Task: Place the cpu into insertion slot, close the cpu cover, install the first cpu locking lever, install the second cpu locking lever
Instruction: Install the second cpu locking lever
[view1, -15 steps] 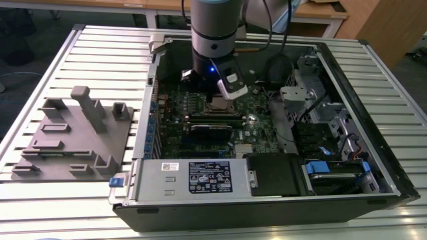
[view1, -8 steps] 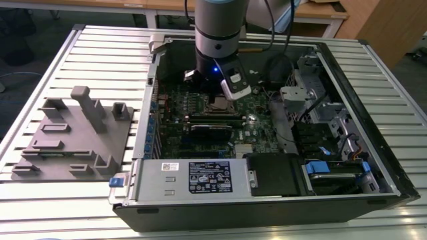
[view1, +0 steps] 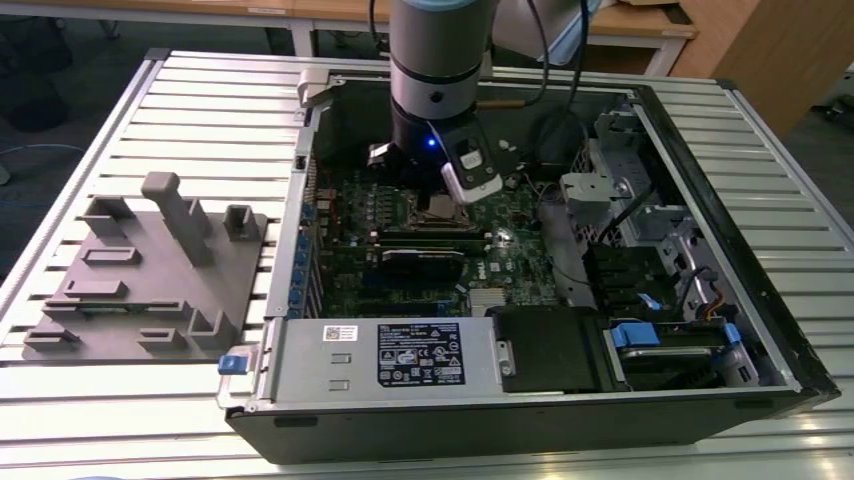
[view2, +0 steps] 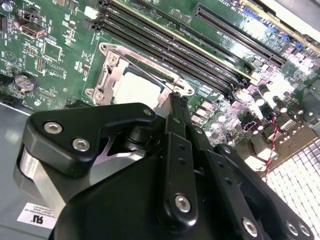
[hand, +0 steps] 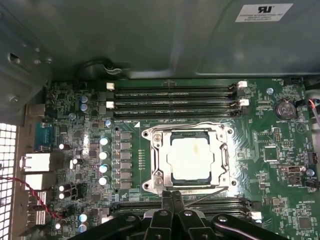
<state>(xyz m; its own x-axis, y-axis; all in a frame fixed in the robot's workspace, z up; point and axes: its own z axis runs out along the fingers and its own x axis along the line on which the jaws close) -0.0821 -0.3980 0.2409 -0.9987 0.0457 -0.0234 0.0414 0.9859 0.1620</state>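
The cpu (hand: 190, 158) already sits in the insertion slot (hand: 156, 176) with the cpu cover (hand: 223, 156) lying flat around it, so the first two steps look done. The gripper (hand: 172, 196), its fingers pressed together and empty, hangs at the socket's 6 o'clock edge in the first wrist view. Thin wire levers cross the frame there; whether either is latched cannot be judged.

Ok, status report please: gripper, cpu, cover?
Gripper shut, empty, at socket edge. Cpu seated in insertion slot. Cpu cover down. Nothing blocking.
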